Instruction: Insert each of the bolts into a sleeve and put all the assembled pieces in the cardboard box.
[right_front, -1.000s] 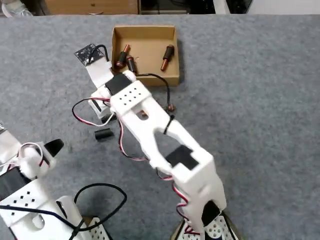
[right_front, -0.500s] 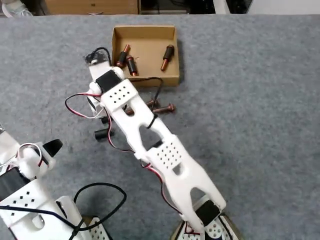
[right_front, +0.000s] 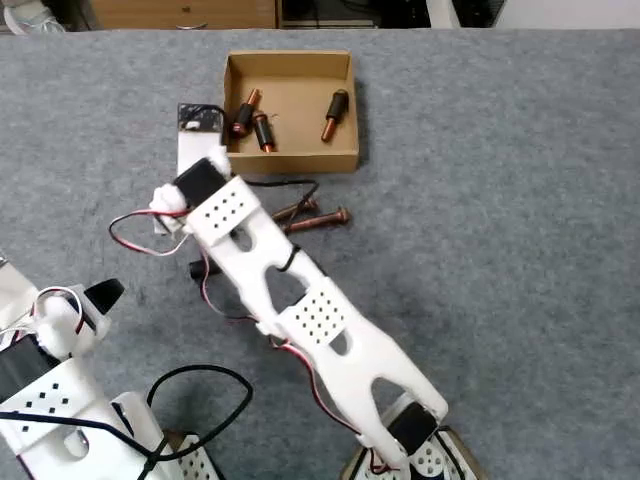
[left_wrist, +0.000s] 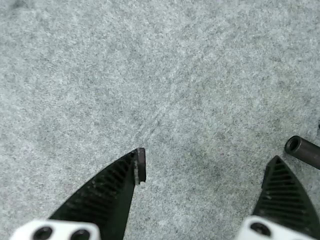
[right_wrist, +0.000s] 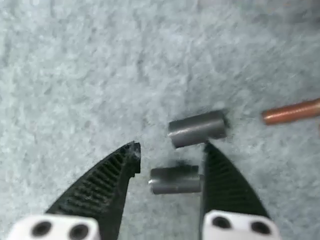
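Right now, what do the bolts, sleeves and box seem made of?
Bolts: probably copper-plated metal, reddish-brown with a slight sheen.
Sleeves: dark grey, matte; plastic or blackened metal, can't tell which.
Box: plain brown cardboard, thin folded walls.

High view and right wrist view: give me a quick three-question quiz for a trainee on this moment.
1. True or false: the cardboard box holds three assembled pieces.
2. The right tool is: A) open, B) shut on a bolt, C) shut on a sleeve.
3. Fill in: ___ loose bolts lie outside the box.
Key: 1 true; 2 A; 3 two.
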